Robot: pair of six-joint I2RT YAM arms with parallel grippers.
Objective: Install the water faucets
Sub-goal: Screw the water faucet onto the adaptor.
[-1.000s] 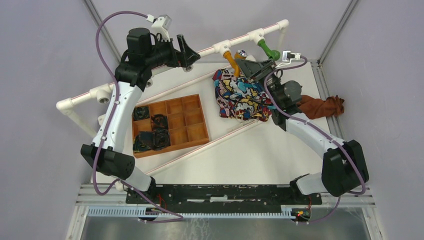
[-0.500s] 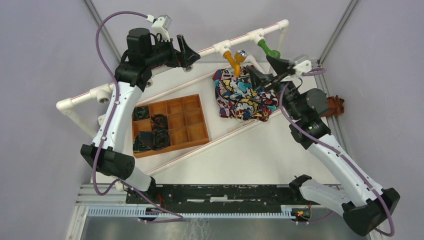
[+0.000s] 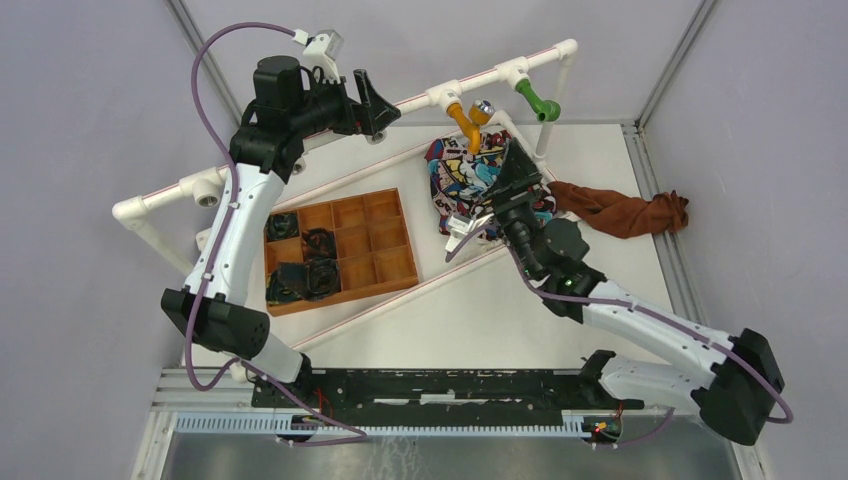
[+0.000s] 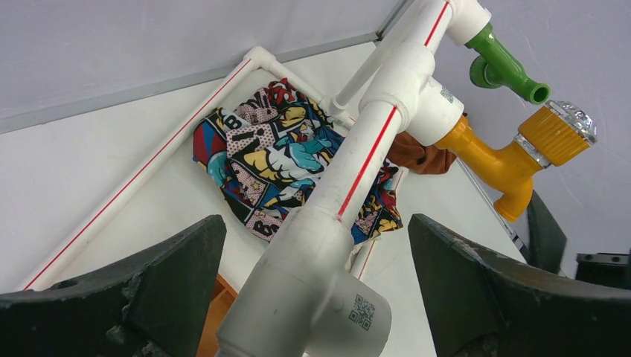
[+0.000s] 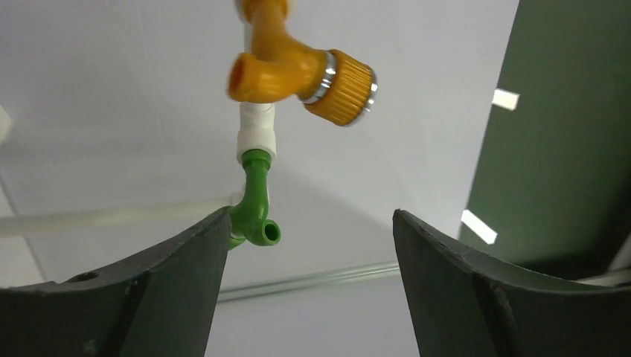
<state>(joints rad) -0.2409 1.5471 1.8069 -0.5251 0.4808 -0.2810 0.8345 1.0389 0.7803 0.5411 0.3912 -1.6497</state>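
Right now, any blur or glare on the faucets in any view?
Right wrist: orange faucet looks soft, slightly smeared; green faucet crisper. Left wrist: both sharp, a glint on the orange one's clear knob top. Top external: even light, no glare, faucets small.

White table (image 3: 470,320), flat and smooth. Closed in by plain pale purple-grey walls (image 3: 80,150) at the left, the back and the right. Thin grey metal posts (image 3: 188,30) slanting up at both far corners. Grey metal trim (image 3: 641,160) along the right side of the table. Along the near edge, a long black rail (image 3: 450,385), and below it a shiny metal strip (image 3: 420,455). Soft, even light, with only faint shadows.
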